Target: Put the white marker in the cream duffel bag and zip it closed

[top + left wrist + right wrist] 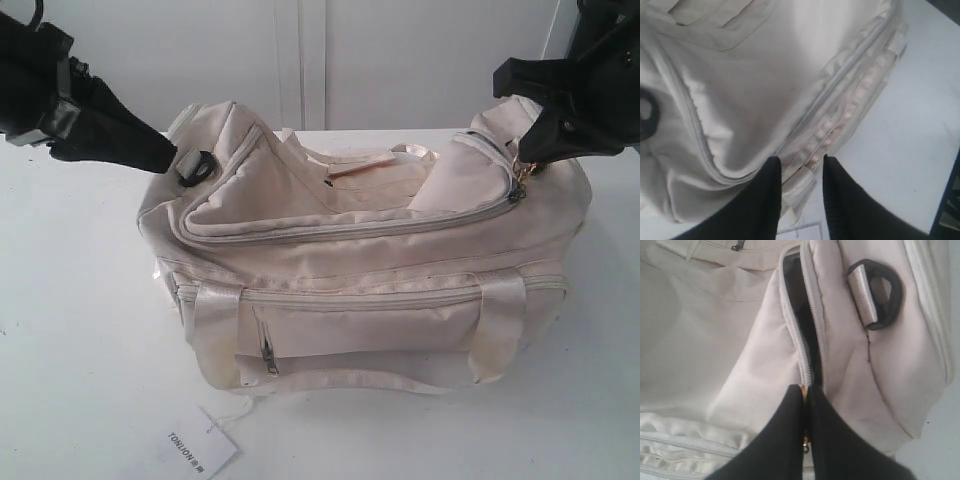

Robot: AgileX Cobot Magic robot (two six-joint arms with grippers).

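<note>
Pinching the zip pull (805,444) with the right gripper (806,390), black fingers clenched tight together on the small gold tab, at the right end of the cream duffel bag (380,300). Parted zip teeth just beyond that grip, with dark lining in the gap and a black ring (880,292) just beside it on the end panel. Sitting across the middle of the white desk (80,350), long side with the front pocket toward the desk's near edge in the exterior view, top flap (340,215) slumped and creased. Hovering at the bag's left end with the left gripper (178,158), tip touching or just beside the other black ring (197,167); jaws apart, released, nothing seen clamped between them, only cream fabric beneath. Lying by that near edge, just beside the bag: a white paper tag (200,445) on a thin string. Whereabouts of the white marker: cannot tell from any view.
</note>
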